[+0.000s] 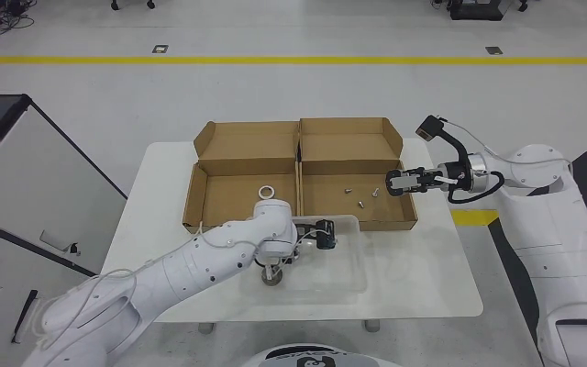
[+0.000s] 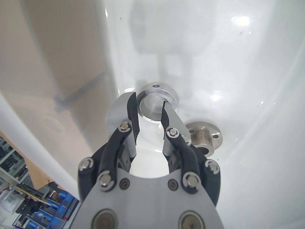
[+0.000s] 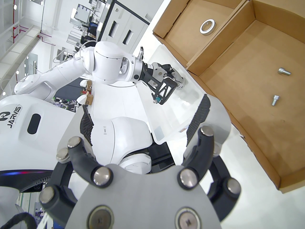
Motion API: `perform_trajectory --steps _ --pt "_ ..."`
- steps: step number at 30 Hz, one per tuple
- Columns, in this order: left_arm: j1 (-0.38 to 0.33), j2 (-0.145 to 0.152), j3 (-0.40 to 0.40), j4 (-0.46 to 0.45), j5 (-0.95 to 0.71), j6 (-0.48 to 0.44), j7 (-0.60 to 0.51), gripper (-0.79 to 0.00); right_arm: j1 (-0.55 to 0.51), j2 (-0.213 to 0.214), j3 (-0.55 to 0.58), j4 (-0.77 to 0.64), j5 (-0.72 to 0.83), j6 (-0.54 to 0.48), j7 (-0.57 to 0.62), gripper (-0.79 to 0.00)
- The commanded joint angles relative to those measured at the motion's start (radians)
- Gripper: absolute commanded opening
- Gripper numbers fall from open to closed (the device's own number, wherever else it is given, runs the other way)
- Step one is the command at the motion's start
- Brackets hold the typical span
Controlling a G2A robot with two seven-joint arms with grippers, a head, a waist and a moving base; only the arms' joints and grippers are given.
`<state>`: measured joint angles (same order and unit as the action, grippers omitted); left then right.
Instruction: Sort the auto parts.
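My left gripper point(image 2: 148, 107) is down inside the clear bin point(image 1: 371, 275), fingers a little apart over a silver ring point(image 2: 159, 91) lying on the bin floor. One finger stands outside the ring's rim and the other over its hole. A flanged metal hub point(image 2: 205, 139) lies just beside it. From above, the left gripper point(image 1: 323, 237) is near the boxes' front wall. My right gripper point(image 1: 396, 181) hangs open and holds nothing, over the right box's point(image 1: 404, 218) outer edge. Another ring point(image 1: 267, 192) lies in the left box point(image 1: 194, 188). Three small bolts point(image 3: 284, 71) point(image 3: 275, 100) lie in the right box.
The two open cardboard boxes stand side by side at the back of the white table point(image 1: 431, 284), lids folded back. The clear bin sits right in front of them. A grey panel point(image 1: 46, 183) stands to the table's left.
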<state>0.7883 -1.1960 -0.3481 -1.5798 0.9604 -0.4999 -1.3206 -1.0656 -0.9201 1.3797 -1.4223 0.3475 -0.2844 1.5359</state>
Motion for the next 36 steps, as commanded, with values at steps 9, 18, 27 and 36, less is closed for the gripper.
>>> perform_trajectory --steps 9,18,27,36 --pt "-0.037 0.003 0.05 -0.008 -0.107 0.009 -0.009 -0.425 0.0 0.0 0.0 0.0 0.0 0.0 0.0 0.0" --pt "-0.096 0.017 0.091 -0.008 -0.261 0.0 0.001 -0.409 0.0 0.0 0.0 0.0 0.0 0.0 0.0 0.0" --pt "-0.11 0.014 0.098 0.032 -0.259 -0.006 0.006 -0.449 0.0 0.0 0.0 0.0 0.0 0.0 0.0 0.0" --pt "-0.113 0.002 0.108 0.061 -0.273 -0.024 0.024 -0.468 0.0 0.0 0.0 0.0 0.0 0.0 0.0 0.0"
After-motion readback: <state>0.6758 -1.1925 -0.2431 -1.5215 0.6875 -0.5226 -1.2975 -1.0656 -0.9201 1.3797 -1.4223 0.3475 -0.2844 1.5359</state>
